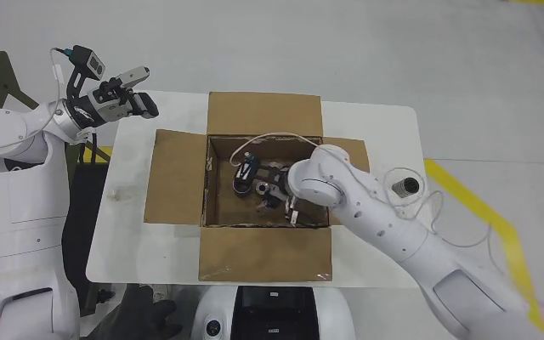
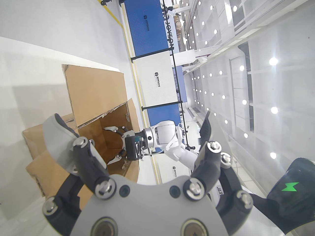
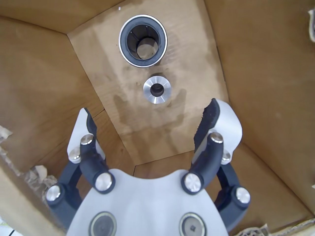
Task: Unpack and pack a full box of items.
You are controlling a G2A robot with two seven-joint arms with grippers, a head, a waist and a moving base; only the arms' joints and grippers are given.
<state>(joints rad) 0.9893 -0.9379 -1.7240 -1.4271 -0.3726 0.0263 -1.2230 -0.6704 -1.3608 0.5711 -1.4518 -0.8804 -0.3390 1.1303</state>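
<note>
Inside the one open box (image 1: 263,253) two parts are seen: a black-rimmed cylinder (image 3: 143,40) and a metal bushing (image 3: 157,89). The right gripper (image 3: 147,110) is held above them, spread wide, empty. One loose cylinder (image 1: 408,185) is stood outside. The left gripper (image 2: 131,119), also wide, is held well apart.

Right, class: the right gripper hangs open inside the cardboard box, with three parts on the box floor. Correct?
Two parts, not three. The right wrist view shows the right gripper open inside the cardboard box, with a black-rimmed tube and a small metal ring on its floor.
</note>
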